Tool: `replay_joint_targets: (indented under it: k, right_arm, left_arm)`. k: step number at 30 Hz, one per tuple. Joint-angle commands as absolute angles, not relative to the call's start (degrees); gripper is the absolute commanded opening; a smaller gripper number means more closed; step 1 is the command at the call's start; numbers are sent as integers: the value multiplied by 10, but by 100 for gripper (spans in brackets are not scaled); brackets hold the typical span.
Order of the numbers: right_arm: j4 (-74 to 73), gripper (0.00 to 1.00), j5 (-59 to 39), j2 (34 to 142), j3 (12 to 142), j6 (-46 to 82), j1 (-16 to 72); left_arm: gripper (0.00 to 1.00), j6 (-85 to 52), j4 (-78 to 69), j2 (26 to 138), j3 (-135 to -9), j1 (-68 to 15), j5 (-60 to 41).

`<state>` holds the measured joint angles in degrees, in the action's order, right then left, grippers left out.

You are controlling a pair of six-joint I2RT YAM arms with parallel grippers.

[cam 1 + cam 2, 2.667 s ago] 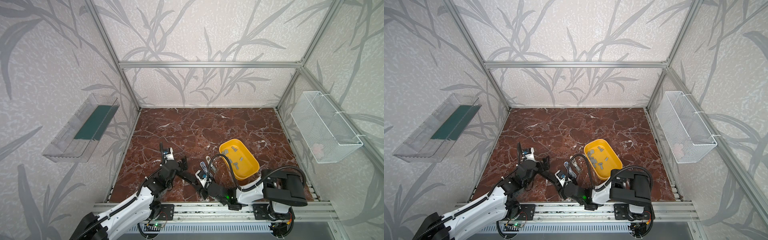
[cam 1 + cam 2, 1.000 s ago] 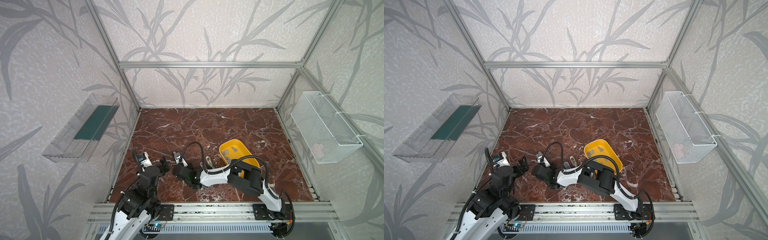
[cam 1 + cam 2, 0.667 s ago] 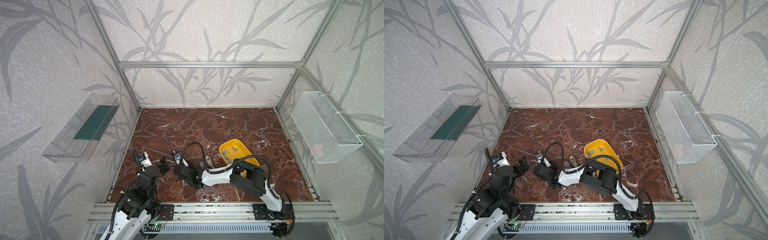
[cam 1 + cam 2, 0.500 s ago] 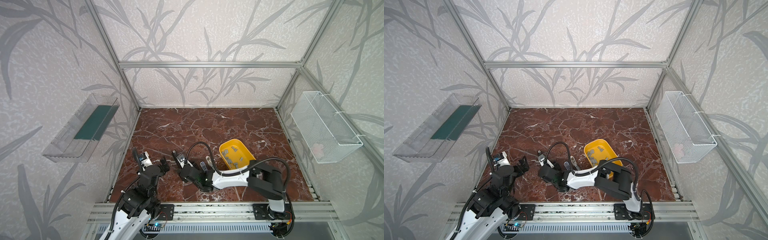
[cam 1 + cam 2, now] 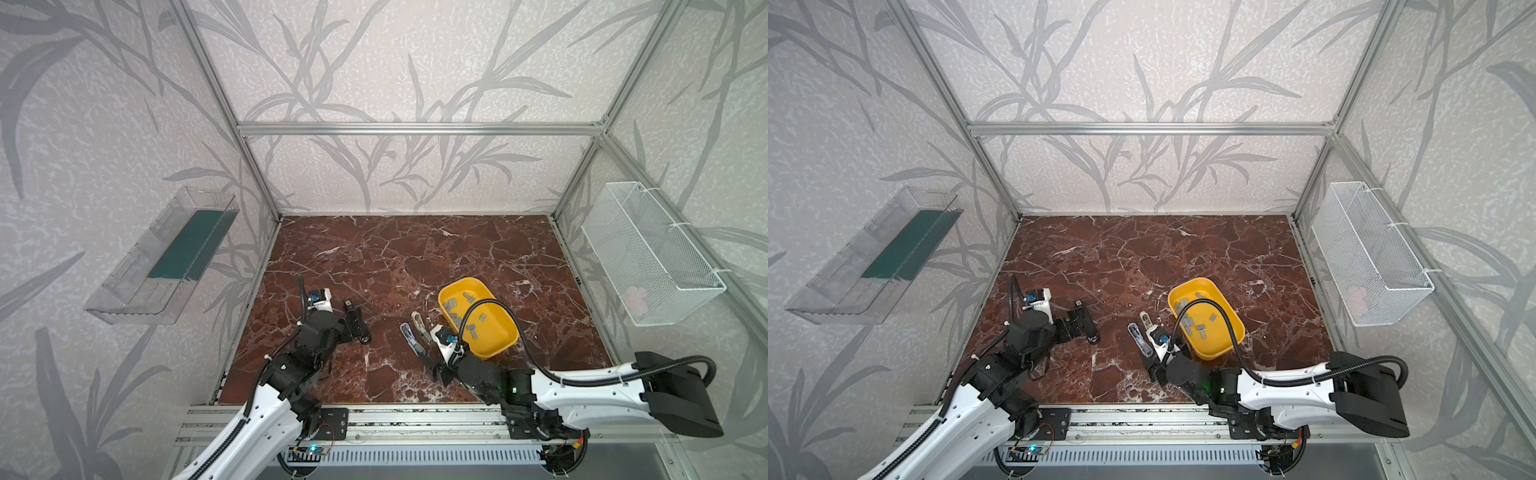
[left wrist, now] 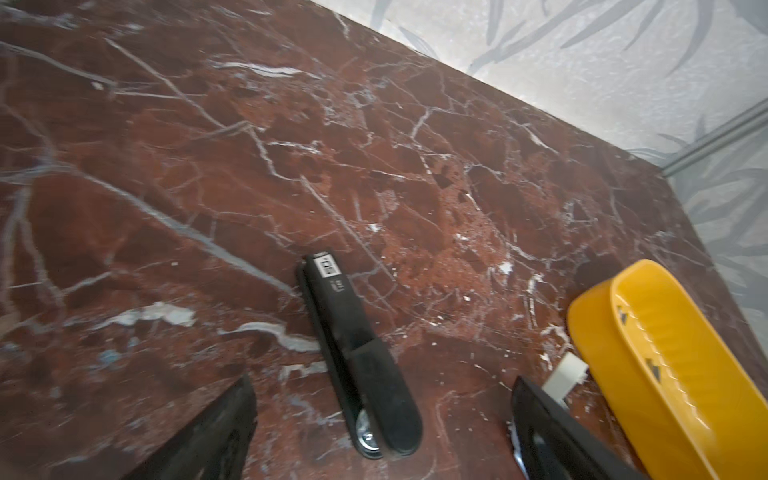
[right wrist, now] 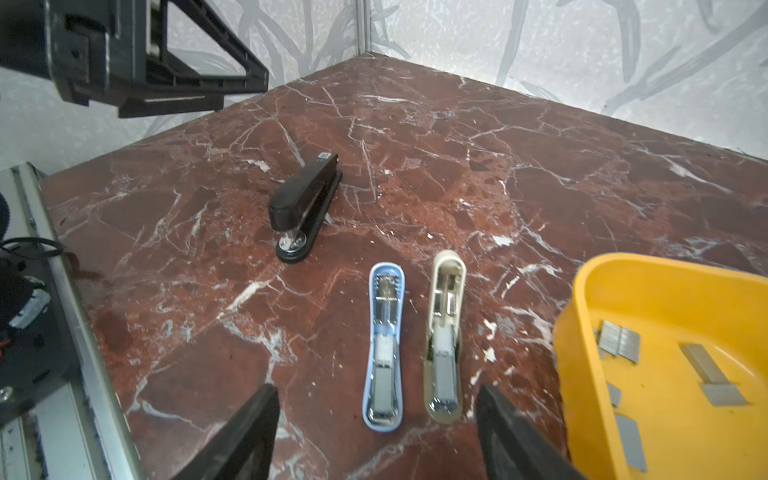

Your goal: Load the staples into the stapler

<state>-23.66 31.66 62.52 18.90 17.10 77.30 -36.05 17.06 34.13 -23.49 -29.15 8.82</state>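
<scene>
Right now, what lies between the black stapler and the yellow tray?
Two small staplers, side by side: a blue stapler nearer the black stapler, a beige stapler nearer the yellow tray. Seen in the right wrist view.

Open passage is offered across the bare far half of the tabletop point(image 5: 415, 249). Nearer the front, a wide bare strip is found between the black stapler point(image 5: 356, 322) and the blue stapler point(image 5: 410, 338). Only a narrow gap is seen between the blue stapler and the cream stapler point(image 5: 419, 327), which is hemmed in by the yellow tray point(image 5: 494, 353) just beside it. The tray is overarched by a black cable point(image 5: 494, 304).
</scene>
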Motion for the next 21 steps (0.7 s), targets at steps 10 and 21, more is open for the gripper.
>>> replay_joint_targets:
  k: [10, 21]
  right_arm:
    - [-158, 55, 253, 556, 153, 221, 775]
    - [-216, 57, 231, 699, 179, 250, 775]
  left_arm:
    - [89, -364, 3, 449, -242, -387, 42]
    - [89, -360, -49, 513, -236, -416, 47]
